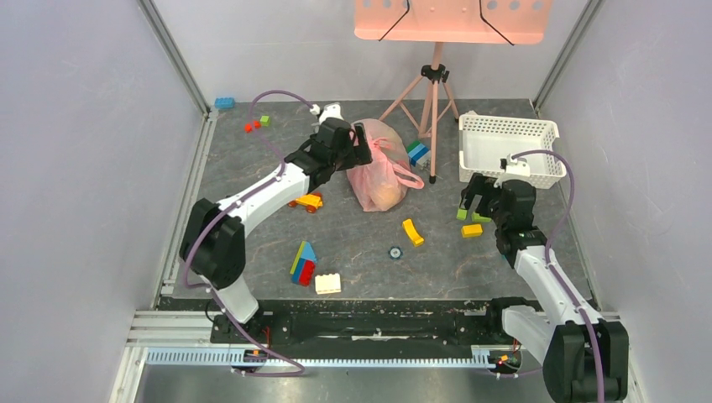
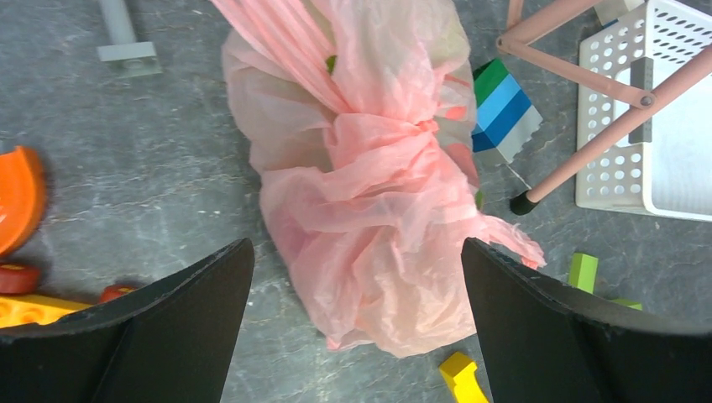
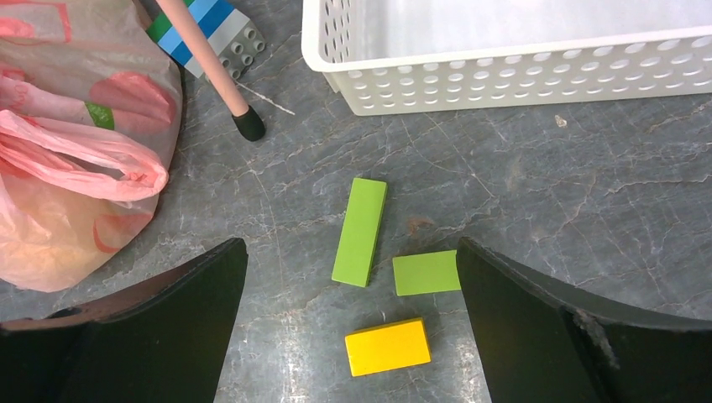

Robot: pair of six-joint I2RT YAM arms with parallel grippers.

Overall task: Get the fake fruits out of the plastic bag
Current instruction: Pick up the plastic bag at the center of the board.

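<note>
The pink plastic bag (image 1: 379, 168) lies crumpled on the table's far middle, bulging with things inside. It fills the left wrist view (image 2: 369, 193) and shows at the left of the right wrist view (image 3: 67, 168). A round orange-yellow fake fruit and small green patches (image 2: 332, 63) show through the plastic. My left gripper (image 1: 363, 149) is open, above the bag's left side, holding nothing. My right gripper (image 1: 472, 195) is open and empty above flat green (image 3: 361, 231) and yellow blocks (image 3: 388, 346), right of the bag.
A white lattice basket (image 1: 505, 149) stands at the far right. A pink tripod (image 1: 432, 101) stands behind the bag, one foot (image 3: 248, 124) near it. Building blocks lie about: a blue-green stack (image 2: 502, 109), a yellow arch (image 1: 412, 232), a coloured stack (image 1: 304, 264), a cream brick (image 1: 328, 284).
</note>
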